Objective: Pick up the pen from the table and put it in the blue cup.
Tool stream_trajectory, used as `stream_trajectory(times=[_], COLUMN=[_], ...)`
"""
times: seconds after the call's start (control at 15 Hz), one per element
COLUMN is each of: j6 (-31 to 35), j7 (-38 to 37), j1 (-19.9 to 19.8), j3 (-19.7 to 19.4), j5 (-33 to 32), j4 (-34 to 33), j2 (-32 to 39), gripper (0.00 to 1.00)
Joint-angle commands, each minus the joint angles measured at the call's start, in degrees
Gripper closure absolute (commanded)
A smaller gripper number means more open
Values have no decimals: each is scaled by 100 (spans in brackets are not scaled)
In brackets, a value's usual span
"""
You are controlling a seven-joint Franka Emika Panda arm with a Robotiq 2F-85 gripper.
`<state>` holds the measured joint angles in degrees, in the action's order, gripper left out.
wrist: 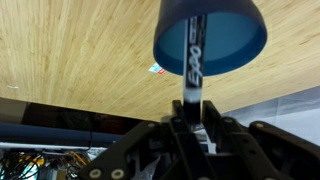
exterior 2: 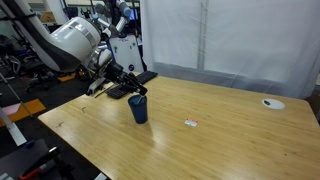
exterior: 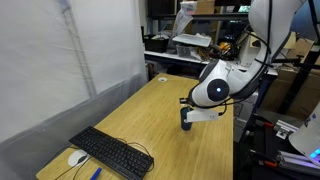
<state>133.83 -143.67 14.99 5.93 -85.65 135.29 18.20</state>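
Pen [wrist: 194, 62] being let go at mouth of blue cup [wrist: 210, 35]

In the wrist view the jaws of the gripper [wrist: 190, 118] are seen opening around one end of the pen, while its other end is shown reaching into the open top of the cup. In both exterior views the cup is shown upright on the wooden table [exterior 2: 230, 135], just below the gripper. A keyboard [exterior: 110, 152] and a white cable-hole cover are seen at the near end, well apart from the cup
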Motion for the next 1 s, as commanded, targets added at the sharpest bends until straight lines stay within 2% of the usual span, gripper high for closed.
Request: stream_trajectory(times=[0.0,0.27,0.4,0.67,0.93], j6=[-120,-29,348,1080,1705], j7=[-175,-87,224,1018,2421], j1=[-155,-203,-358,-671,-977], j3=[168,192,225,222,170], j5=[-199,-113,122,711,1970], j4=[-92,-115,-113,-104,-38], j2=[83,71,16,-123,-285], gripper=[43,14,2,0,0])
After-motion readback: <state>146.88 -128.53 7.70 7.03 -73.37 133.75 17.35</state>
